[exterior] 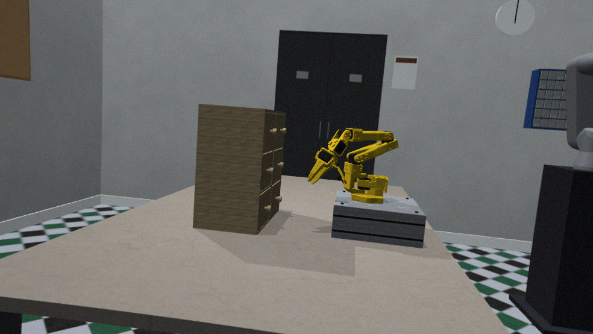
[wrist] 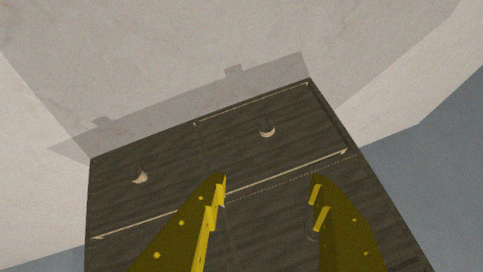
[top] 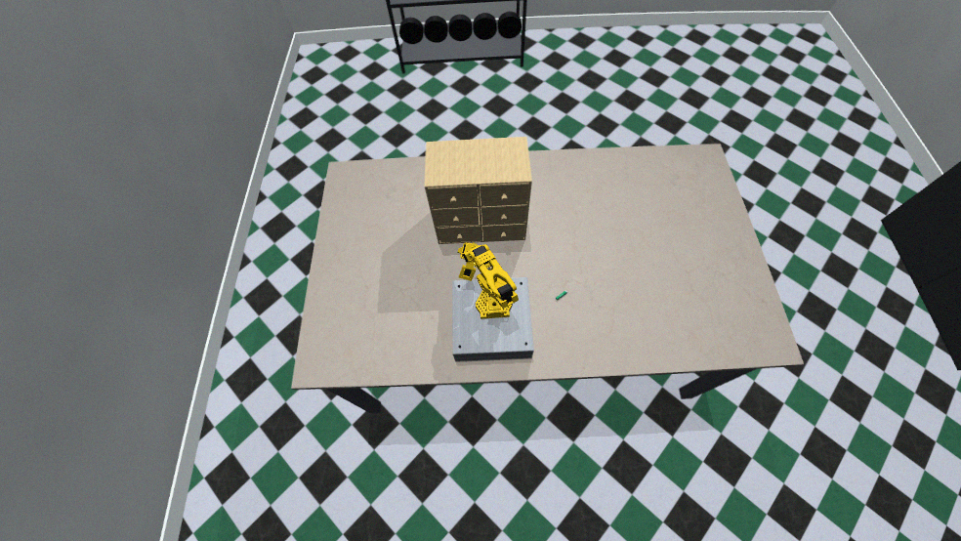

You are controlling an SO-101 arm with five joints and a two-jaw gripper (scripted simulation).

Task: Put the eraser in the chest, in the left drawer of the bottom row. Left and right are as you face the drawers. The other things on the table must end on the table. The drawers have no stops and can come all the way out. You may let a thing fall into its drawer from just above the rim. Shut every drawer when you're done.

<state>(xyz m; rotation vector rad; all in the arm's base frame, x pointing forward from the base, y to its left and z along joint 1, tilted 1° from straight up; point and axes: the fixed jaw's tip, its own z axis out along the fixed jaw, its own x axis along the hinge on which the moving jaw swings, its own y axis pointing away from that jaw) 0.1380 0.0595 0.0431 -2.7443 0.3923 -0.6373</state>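
Note:
The eraser (top: 561, 295), small and green, lies on the table to the right of the arm's base, far from the gripper. The wooden chest (top: 477, 161) (exterior: 232, 166) (wrist: 256, 207) has three rows of two drawers, all shut. The bottom-left drawer (top: 459, 234) has its knob (exterior: 267, 207) low at the near front corner in the exterior view; in the upside-down wrist view I take this knob (wrist: 267, 131) for the same one. My gripper (top: 465, 271) (exterior: 311, 179) (wrist: 266, 184) is open a little and empty. It hangs in front of the left drawer column, above the table, pointing down at the drawer fronts.
The arm stands on a grey block (top: 494, 336) (exterior: 377, 219) at the table's front middle. The table (top: 658, 222) reaches far to the right. A black cabinet (exterior: 560, 248) stands beside the table, and a rack (top: 460, 29) at the back of the room.

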